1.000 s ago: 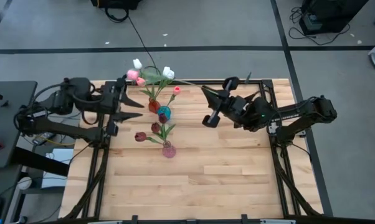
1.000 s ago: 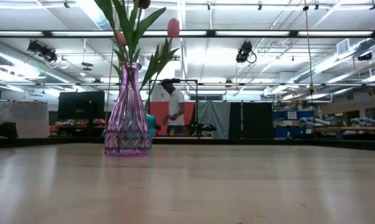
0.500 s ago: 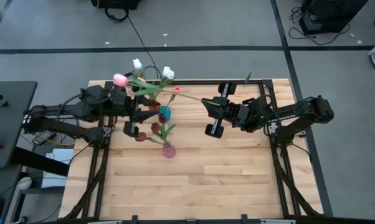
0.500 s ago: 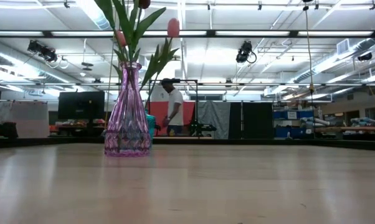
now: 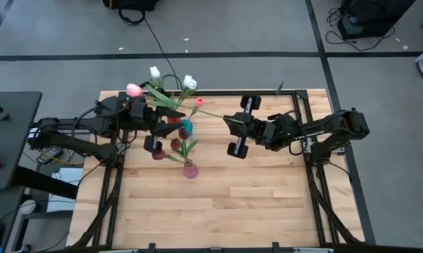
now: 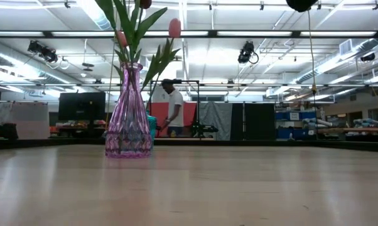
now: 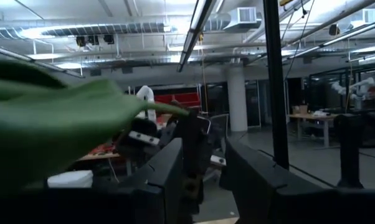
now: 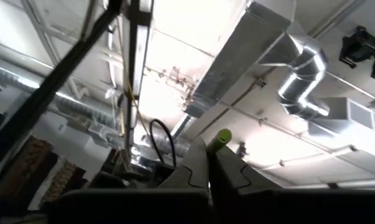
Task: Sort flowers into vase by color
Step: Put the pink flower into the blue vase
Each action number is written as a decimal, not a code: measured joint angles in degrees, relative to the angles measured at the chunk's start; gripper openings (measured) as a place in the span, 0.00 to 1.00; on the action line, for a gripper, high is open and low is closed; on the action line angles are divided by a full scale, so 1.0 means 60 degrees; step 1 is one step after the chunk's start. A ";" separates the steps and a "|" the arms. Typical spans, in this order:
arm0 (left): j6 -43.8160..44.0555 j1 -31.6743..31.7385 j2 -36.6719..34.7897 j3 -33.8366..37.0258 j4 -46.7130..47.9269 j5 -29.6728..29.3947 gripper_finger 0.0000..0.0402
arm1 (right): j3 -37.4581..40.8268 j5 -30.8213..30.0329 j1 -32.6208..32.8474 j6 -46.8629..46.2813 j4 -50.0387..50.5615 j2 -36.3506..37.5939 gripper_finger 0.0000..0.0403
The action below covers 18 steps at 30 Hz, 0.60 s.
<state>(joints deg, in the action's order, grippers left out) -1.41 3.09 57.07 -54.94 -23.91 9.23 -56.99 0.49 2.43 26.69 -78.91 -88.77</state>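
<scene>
Three vases (image 5: pixel 185 128) hold tulips (image 5: pixel 178 144); right gripper (image 5: pixel 227 120) pinches a stem (image 5: pixel 211 114), left gripper's (image 5: pixel 157 121) grip unclear.

Pale wood planks are showing across the tabletop (image 5: pixel 218 204). The flowers (image 5: pixel 171 95) are showing white, pink and maroon heads on green stems. A purple glass vase (image 6: pixel 128 116) is glinting beside a teal vase (image 5: pixel 185 127) and an orange vase (image 5: pixel 173 119). Both arms are looking black, over grey floor (image 5: pixel 218 28).
</scene>
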 joint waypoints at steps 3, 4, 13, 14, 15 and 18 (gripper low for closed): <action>0.0072 0.0053 0.0021 0.0000 0.0063 0.0000 0.31 | 0.0000 0.0241 0.0031 -0.0002 -0.0200 0.0000 0.01; 0.0065 0.0068 0.0095 0.0000 -0.0003 0.0000 0.31 | -0.0001 0.0361 0.0028 -0.0005 -0.0235 0.0000 0.01; 0.0072 0.0121 0.0853 -0.0004 -0.1537 -0.0011 0.31 | -0.0004 0.0605 0.0027 -0.0028 0.0568 0.0000 0.02; 0.0072 0.0118 0.0898 -0.0004 -0.1561 -0.0007 0.31 | -0.0004 0.0600 0.0027 -0.0028 0.0645 0.0000 0.02; 0.0075 0.0118 0.0908 -0.0004 -0.1558 -0.0007 0.31 | -0.0004 0.0591 0.0027 -0.0028 0.0729 0.0000 0.02; 0.0053 0.0118 0.0886 -0.0004 -0.1617 -0.0004 0.31 | -0.0004 0.0502 0.0027 -0.0027 0.0949 0.0000 0.02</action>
<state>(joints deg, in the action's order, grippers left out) -1.09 3.79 62.38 -54.96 -33.61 9.21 -57.01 3.50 2.59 26.53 -73.22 -88.77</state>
